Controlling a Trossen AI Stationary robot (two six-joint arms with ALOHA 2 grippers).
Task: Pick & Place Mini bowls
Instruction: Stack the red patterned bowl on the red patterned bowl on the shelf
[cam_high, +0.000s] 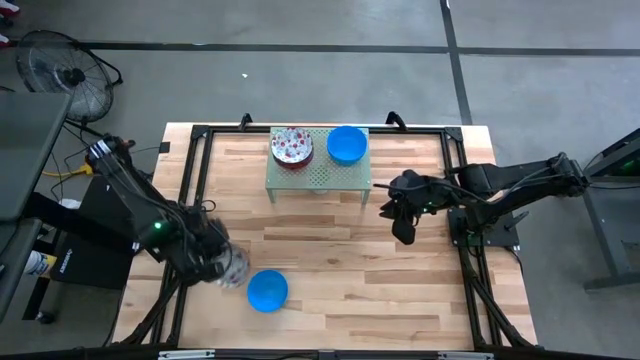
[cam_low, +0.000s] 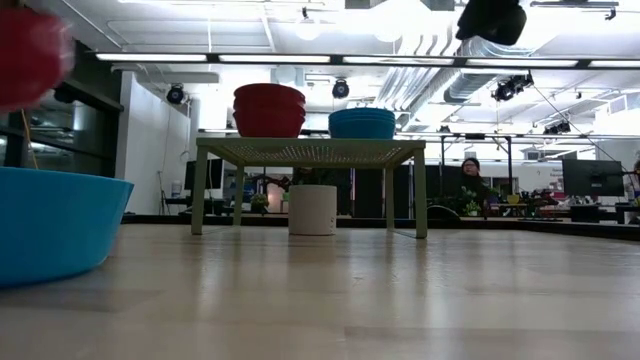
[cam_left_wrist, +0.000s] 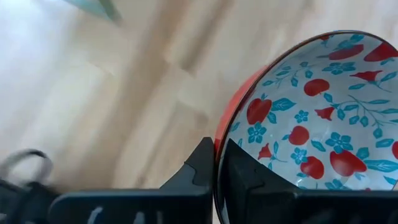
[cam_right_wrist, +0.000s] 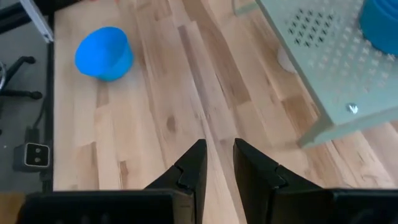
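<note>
Left gripper (cam_left_wrist: 217, 171): at about 8 o'clock on the worktop (cam_high: 330, 270) in the high view; jaws closed on the rim of a floral bowl (cam_left_wrist: 311, 118), one finger inside the rim and one outside.
Floral bowl in grip: white interior with red fruit and blue leaf pattern, red exterior; held clear of the worktop and tilted. In the low view it appears as a blurred red shape at upper left.
Loose blue bowl (cam_high: 267, 291): resting on the worktop at about 7 o'clock, just beside the left gripper; also seen in the right wrist view, lying on the wood.
Rack (cam_high: 318, 177): pale green, perforated, standing at 12 o'clock on the worktop.
Floral bowl stack (cam_high: 292, 146): on the rack top, at its 9 o'clock side; red exteriors show in the low view.
Blue bowl stack (cam_high: 347, 144): on the rack top, at its 3 o'clock side, near the floral stack but apart from it.
Right gripper (cam_right_wrist: 217, 163): at about 3 o'clock, above bare worktop beside the rack; jaws slightly apart, holding nothing.
</note>
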